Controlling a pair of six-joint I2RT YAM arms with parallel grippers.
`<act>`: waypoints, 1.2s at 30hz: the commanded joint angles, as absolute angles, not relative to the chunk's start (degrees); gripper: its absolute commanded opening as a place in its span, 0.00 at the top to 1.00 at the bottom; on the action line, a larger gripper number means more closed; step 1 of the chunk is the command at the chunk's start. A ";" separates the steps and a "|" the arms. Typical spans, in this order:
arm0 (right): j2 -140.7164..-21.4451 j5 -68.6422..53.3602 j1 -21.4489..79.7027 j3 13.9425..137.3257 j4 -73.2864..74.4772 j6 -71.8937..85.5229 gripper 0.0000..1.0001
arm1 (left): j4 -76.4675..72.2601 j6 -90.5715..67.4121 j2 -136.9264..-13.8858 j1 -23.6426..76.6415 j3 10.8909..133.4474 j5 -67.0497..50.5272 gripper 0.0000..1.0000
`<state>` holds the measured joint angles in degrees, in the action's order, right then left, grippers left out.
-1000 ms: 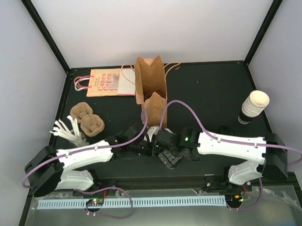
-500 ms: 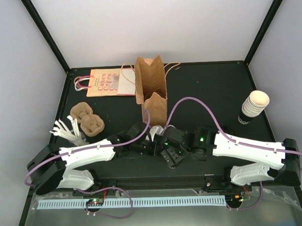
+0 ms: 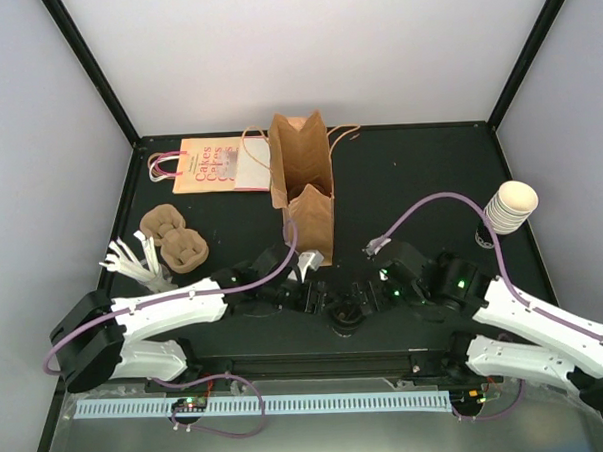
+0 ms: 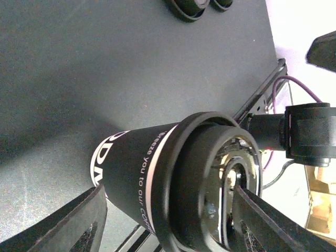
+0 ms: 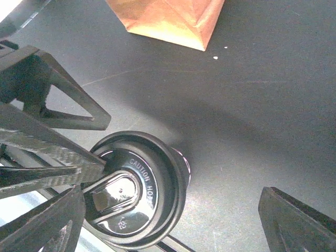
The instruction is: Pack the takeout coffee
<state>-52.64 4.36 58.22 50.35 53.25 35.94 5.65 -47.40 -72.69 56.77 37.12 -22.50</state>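
The takeout coffee (image 3: 343, 314) is a dark cup with white lettering and a black lid, near the table's front edge. In the left wrist view it (image 4: 157, 178) lies crosswise between my left fingers, one by its base and one across the lid. My left gripper (image 3: 325, 303) (image 4: 168, 202) is open, not shut on it. The right wrist view shows the lid (image 5: 136, 189) face-on with a left finger (image 5: 58, 160) over it. My right gripper (image 3: 370, 295) (image 5: 172, 197) is open and empty, just right of the cup. The brown paper bag (image 3: 301, 176) (image 5: 168, 18) stands open behind.
A stack of lidless cream cups (image 3: 509, 209) stands at the right. Two pulp cup trays (image 3: 177, 241) and white stirrers (image 3: 133, 261) lie at the left. A flat printed bag (image 3: 214, 165) lies at the back left. Black lids (image 4: 197, 6) lie beyond the cup.
My right arm has drawn back to the right, away from the cup, and its gripper is off it. The left arm and the cup have stayed in place.
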 commanded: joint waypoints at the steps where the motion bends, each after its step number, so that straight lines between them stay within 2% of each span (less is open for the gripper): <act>1: -49.49 6.46 57.25 47.91 51.66 37.39 0.07 | 7.92 -46.76 -69.93 57.22 40.52 -21.13 0.30; 7: -48.71 -7.75 50.78 43.90 50.99 38.17 0.06 | 12.53 -43.93 -68.45 57.79 44.13 -20.50 0.27; 15: -41.33 -13.38 49.75 35.52 46.24 45.38 0.15 | 28.79 -39.47 -70.08 64.70 53.64 -9.27 0.20; 18: -39.84 -13.65 49.69 33.56 45.79 47.24 0.19 | 35.47 -38.28 -72.84 67.55 58.45 -4.13 0.14; 20: -38.40 -11.70 49.46 33.24 46.94 48.57 0.22 | 41.03 -37.23 -76.62 69.57 62.55 -0.80 0.02; 26: -35.15 -10.63 48.22 30.99 48.48 51.85 0.28 | 50.31 -35.79 -86.08 73.33 74.10 2.52 0.01; 36: -34.69 -13.25 48.12 29.13 45.65 51.64 0.30 | 54.08 -34.56 -91.57 73.74 78.55 2.84 0.02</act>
